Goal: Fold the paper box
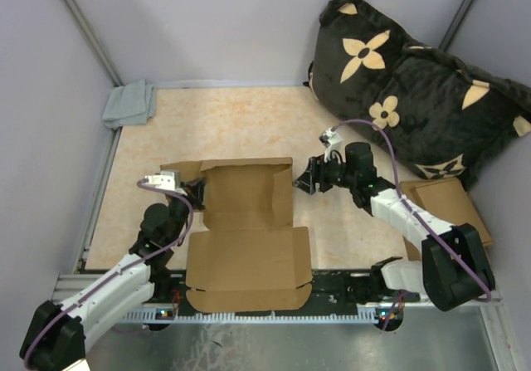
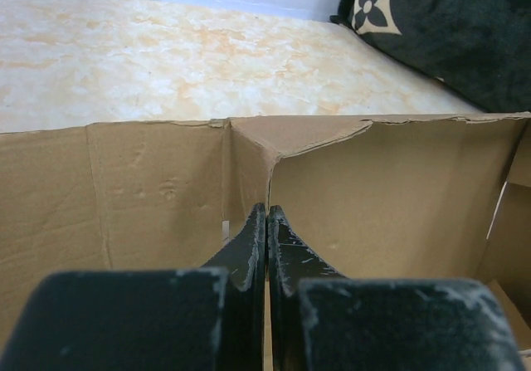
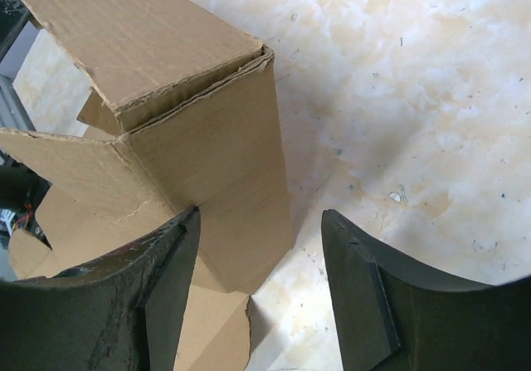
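The box looked light and bendy, best pinched at a wall edge. The left claw sat closed; the right claw gaped.

Paper box plain brown, unprinted, between black left gripper and black right gripper. Tabletop cream with orange marbling. Cushion beyond right gripper: black, tan flower and diamond motifs. Cloth far beyond left gripper: grey-blue. Cardboard pile right of right gripper: brown. Left arm and right arm white with black joints.
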`<action>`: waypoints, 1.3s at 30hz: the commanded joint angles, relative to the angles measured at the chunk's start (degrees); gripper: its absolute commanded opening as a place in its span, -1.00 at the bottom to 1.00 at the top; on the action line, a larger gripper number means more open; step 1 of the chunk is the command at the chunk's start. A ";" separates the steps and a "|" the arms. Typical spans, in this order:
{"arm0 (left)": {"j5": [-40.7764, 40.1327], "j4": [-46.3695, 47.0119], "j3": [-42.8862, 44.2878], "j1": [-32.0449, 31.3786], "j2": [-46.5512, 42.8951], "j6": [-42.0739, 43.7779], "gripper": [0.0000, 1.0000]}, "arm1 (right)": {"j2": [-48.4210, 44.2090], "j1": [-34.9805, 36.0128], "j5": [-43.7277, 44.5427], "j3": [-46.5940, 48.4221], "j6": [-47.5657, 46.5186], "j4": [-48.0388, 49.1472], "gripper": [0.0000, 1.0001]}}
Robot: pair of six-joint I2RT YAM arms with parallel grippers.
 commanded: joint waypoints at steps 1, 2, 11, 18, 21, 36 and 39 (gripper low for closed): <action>2.88 2.43 -1.97 -0.35 -1.80 0.31 -1.00 | -5.46 1.09 3.43 -0.95 0.84 -0.37 0.22; 2.92 2.77 -2.47 -0.40 -2.23 0.32 -1.00 | -6.57 1.13 4.35 -1.61 1.08 -0.95 0.22; 3.89 3.99 -6.40 -0.43 -6.81 0.64 -1.00 | -14.92 1.37 7.07 -7.10 4.08 -1.56 0.20; 4.98 1.51 -8.35 -0.57 -10.05 1.33 -1.00 | -19.34 2.80 8.23 -11.97 8.21 1.04 0.16; 5.13 -0.41 -9.38 -0.68 -12.20 1.24 -1.00 | -22.69 4.11 9.28 -14.64 9.20 2.66 0.16; 5.12 2.67 -10.91 -1.51 -11.19 4.57 -1.00 | -22.06 6.69 9.35 -16.02 5.39 8.09 0.21; 5.32 3.36 -10.66 -1.62 -9.84 4.74 -1.00 | -20.21 7.34 10.32 -14.27 4.57 8.03 0.22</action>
